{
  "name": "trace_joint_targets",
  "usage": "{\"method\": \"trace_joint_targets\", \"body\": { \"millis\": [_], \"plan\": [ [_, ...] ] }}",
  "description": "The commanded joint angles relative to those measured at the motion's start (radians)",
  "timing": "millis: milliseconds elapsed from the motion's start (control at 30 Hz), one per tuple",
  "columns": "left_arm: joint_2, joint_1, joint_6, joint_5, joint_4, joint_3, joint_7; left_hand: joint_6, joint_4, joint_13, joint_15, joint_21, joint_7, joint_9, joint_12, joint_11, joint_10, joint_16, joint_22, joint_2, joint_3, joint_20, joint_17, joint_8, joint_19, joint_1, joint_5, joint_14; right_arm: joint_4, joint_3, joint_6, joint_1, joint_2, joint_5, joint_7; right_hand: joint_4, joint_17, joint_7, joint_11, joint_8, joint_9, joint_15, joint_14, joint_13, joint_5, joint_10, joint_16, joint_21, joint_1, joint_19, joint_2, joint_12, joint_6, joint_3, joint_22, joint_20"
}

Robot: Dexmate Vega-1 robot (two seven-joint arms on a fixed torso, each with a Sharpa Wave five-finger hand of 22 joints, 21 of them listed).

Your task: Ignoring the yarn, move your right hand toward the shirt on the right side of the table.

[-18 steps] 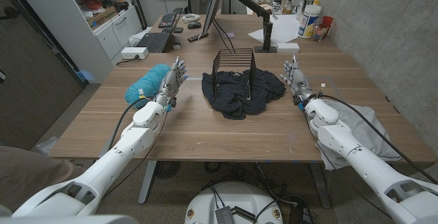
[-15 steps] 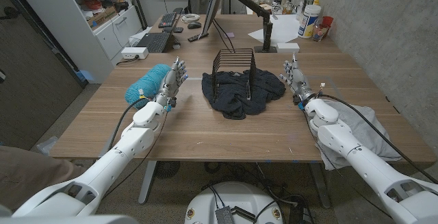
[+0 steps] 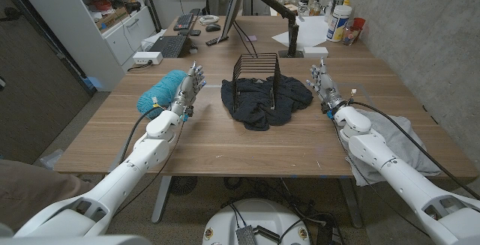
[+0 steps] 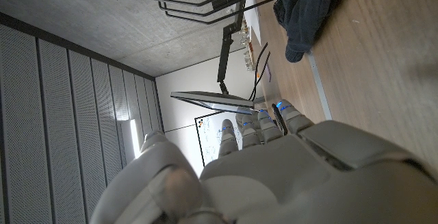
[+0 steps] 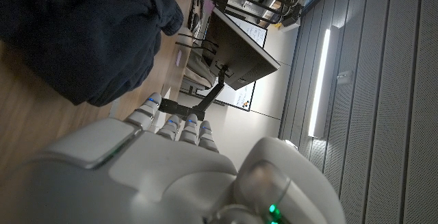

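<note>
Reading from the left of the head view, you find the teal yarn near the worktop's left edge. The left robot hand stands just beside it, fingers straight and parted, holding nothing. At mid-worktop a black wire rack stands over a dark crumpled garment. To its right the right robot hand stands upright, fingers extended and slightly apart, also holding nothing. The pale grey shirt, the task's thing, lies at the right edge under the right forearm, and part of it hangs over the side.

Compared with half a second ago, almost nothing has changed. The right robot hand is where it was, and only the forearm behind it appears to have settled a little. The yarn and both garments have not moved. You may judge from this that the approach to the shirt has barely begun.

The right wrist view looks past that robot hand's knuckles at the dark garment, so the robot hand faces the wrong cloth. The grey shirt lies behind and outboard of it.

Bare wood lies open between the dark garment and the right edge. That edge is near, and a black cable runs along the forearm over the shirt. You should pull back and swing outward without snagging the cable or crossing the edge.
</note>
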Motion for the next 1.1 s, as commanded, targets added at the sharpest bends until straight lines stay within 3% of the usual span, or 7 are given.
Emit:
{"method": "trace_joint_targets", "body": {
  "millis": [33,433,1100],
  "plan": [
    [0.002,0.005,-0.005,0.001,-0.004,0.000,-0.001,0.001,0.000,0.004,0.000,0.005,-0.005,0.001,0.004,-0.010,-0.001,0.003,0.002,0.003,0.006,0.008,0.003,0.006,0.000,0.009,0.005,-0.010,-0.010,-0.002,0.019,-0.006,-0.010,-0.016,0.004,0.000,0.005,0.001,-0.001,0.005,0.003,-0.001,-0.010,0.003,0.002,-0.013,0.004,0.005,0.010,-0.001,0.001,0.003,-0.012,-0.005,0.004,0.003],
    [0.006,0.016,-0.010,0.004,-0.025,0.002,-0.001,0.003,-0.001,0.004,0.000,0.005,-0.006,0.001,0.004,-0.007,-0.001,0.003,0.002,0.004,0.006,0.007,0.003,0.006,0.000,0.009,0.005,-0.010,-0.052,-0.003,0.031,-0.032,-0.044,-0.065,-0.029,-0.005,0.004,-0.001,-0.004,0.002,0.003,-0.005,-0.021,0.003,0.001,-0.026,-0.001,0.002,0.018,-0.011,0.003,-0.001,-0.019,-0.001,0.004,-0.001],
    [0.006,0.018,-0.014,0.017,-0.046,0.010,0.001,0.005,-0.002,0.004,0.000,0.005,-0.006,0.001,0.002,-0.006,-0.003,0.003,0.002,0.004,0.005,0.007,0.003,0.006,-0.001,0.009,0.005,-0.010,-0.052,-0.026,0.063,-0.035,-0.096,-0.210,-0.083,-0.009,0.004,-0.006,-0.014,0.001,0.002,-0.012,-0.043,0.002,-0.002,-0.039,-0.007,-0.002,0.025,-0.030,0.006,-0.004,-0.025,0.002,0.004,-0.007]
  ]
}}
